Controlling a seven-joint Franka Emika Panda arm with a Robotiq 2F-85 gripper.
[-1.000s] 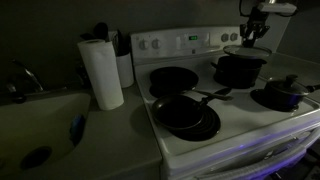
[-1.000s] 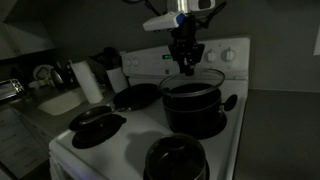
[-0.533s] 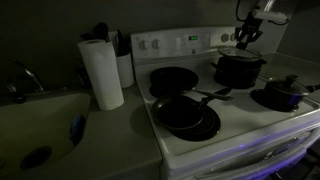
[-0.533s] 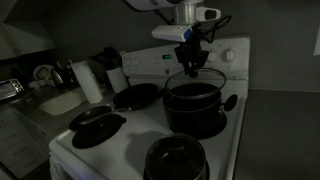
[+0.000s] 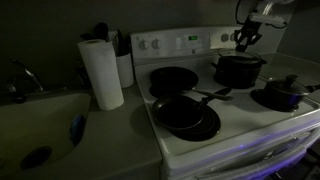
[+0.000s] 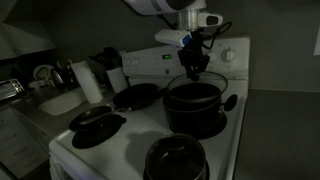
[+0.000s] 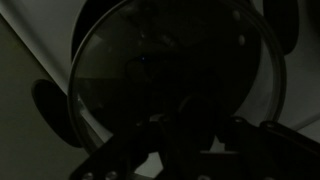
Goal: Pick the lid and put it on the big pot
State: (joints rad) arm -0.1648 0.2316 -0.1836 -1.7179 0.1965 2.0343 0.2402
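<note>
**Item:** lid (image 7: 175,70). Clear glass, thin metal rim, small centre knob.

**Location:** over the mouth of the big pot (image 6: 195,108), at the back edge of the stove top (image 5: 238,112); seated or not, you cannot tell.

**Handling, by judgement:** stiff, fairly heavy, slick, breakable if dropped.

**Hold:** take it by the knob; the rim offers you little purchase.

**Gripper** (image 6: 195,70): above the pot, pointing down at the lid; its fingers clamp the knob.
</note>
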